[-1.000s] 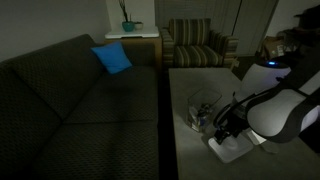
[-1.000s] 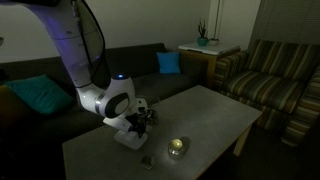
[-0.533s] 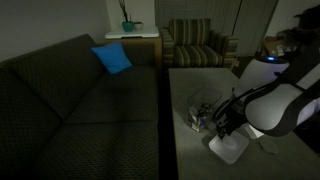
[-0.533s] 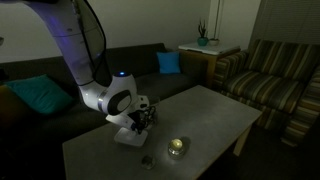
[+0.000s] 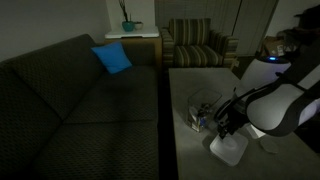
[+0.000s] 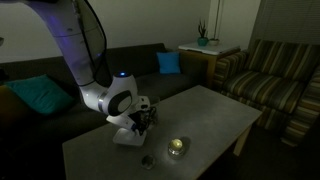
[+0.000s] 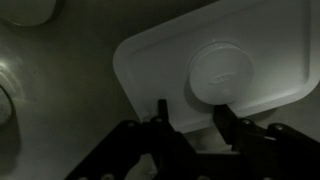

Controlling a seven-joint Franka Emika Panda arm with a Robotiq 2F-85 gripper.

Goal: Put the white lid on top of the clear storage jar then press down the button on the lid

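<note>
Wrist view only, white lid, raised button

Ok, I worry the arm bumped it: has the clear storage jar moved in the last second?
No. The clear storage jar sits at the same spot on the table, just as near its couch-side edge.

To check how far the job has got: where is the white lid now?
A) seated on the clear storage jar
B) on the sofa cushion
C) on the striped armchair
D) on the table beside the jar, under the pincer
D: in an exterior view the white lid lies on the table next to the clear storage jar, not on it, and the wrist view shows the pincer over the lid's edge.
</note>
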